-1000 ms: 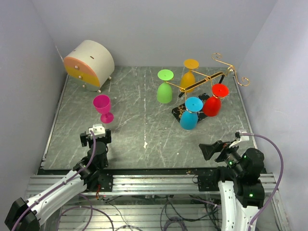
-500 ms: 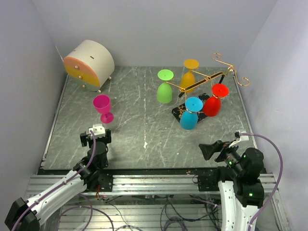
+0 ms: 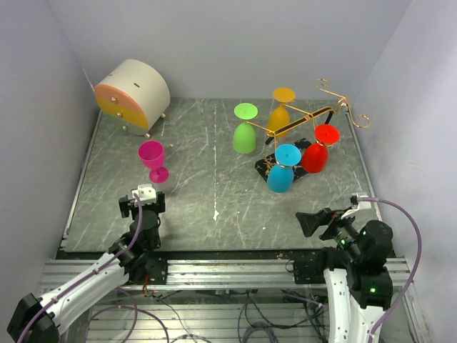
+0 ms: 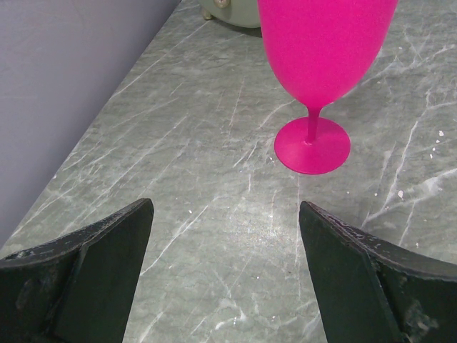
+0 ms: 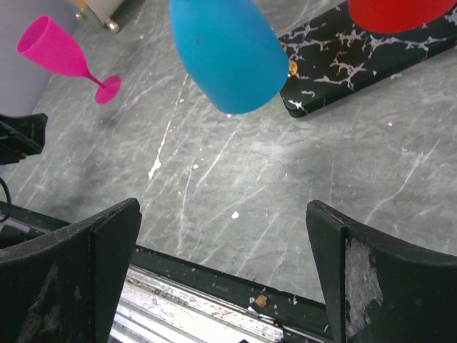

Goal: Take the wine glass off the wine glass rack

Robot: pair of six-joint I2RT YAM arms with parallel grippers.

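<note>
The wine glass rack (image 3: 300, 121) is a gold wire stand on a black base (image 3: 263, 166) at the back right of the table. Green (image 3: 244, 136), orange (image 3: 280, 114), blue (image 3: 280, 176) and red (image 3: 315, 156) wine glasses hang upside down from it. A pink wine glass (image 3: 153, 161) stands upright on the table at the left. My left gripper (image 3: 142, 204) is open just short of the pink glass (image 4: 318, 64), its empty jaws (image 4: 225, 207) wide apart. My right gripper (image 3: 314, 221) is open and empty (image 5: 223, 207) near the front edge, below the blue glass (image 5: 228, 53).
A round cream and orange drawer box (image 3: 132, 96) sits at the back left corner. Walls close in the table on the left, back and right. The table's front edge and metal rail (image 5: 214, 279) lie right under my right gripper.
My right wrist has shifted very slightly. The glasses, the rack and the left arm have not moved.
</note>
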